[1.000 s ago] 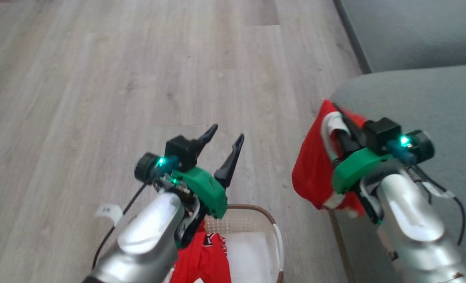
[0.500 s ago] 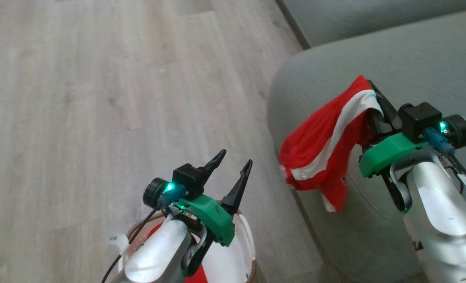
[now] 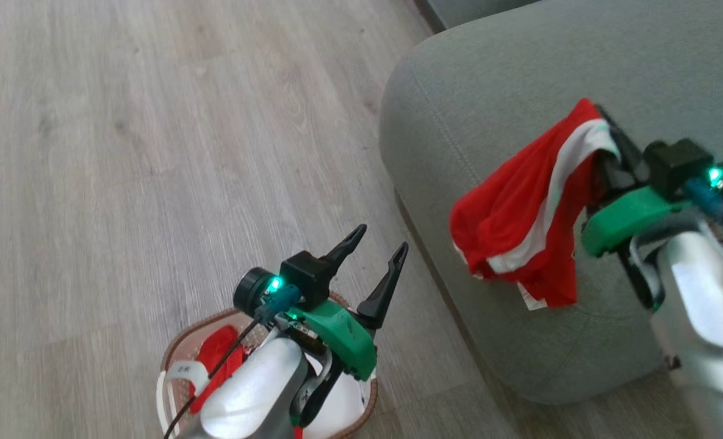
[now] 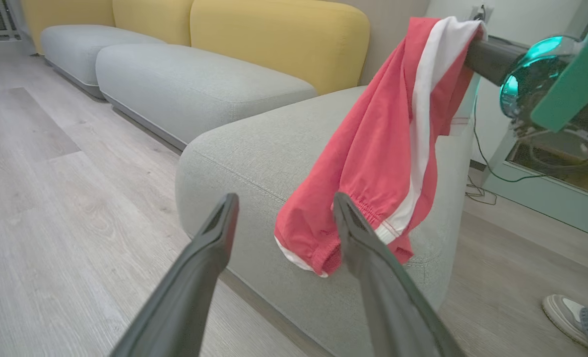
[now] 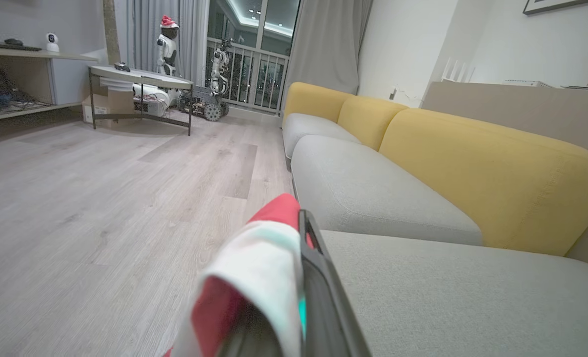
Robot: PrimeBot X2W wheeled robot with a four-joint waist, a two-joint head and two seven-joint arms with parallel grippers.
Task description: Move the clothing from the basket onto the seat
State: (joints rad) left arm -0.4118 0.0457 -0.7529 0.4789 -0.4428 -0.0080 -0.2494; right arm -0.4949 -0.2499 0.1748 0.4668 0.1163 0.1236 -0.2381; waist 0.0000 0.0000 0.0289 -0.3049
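Note:
A red garment with a white stripe (image 3: 520,219) hangs from my right gripper (image 3: 602,116), which is shut on its top edge. It dangles over the rounded corner of the grey-green seat (image 3: 489,79), its lower end against the cushion's side (image 4: 244,144). In the right wrist view the cloth (image 5: 259,267) drapes over the closed fingers (image 5: 318,277). My left gripper (image 3: 378,244) stands open and empty above the basket (image 3: 175,347). More red clothing (image 3: 215,353) lies in that basket, partly hidden by my left arm.
Pale wooden floor (image 3: 154,152) spreads to the left. More grey cushions (image 4: 189,84) with yellow backrests (image 5: 482,168) run along the wall. A person's shoe (image 4: 566,312) stands past the seat's end. A low table (image 5: 140,79) stands far across the room.
The head view has swung towards the seat. My right gripper has carried the striped garment from beside the cushion's edge to over its corner. The left gripper stays open above the basket.

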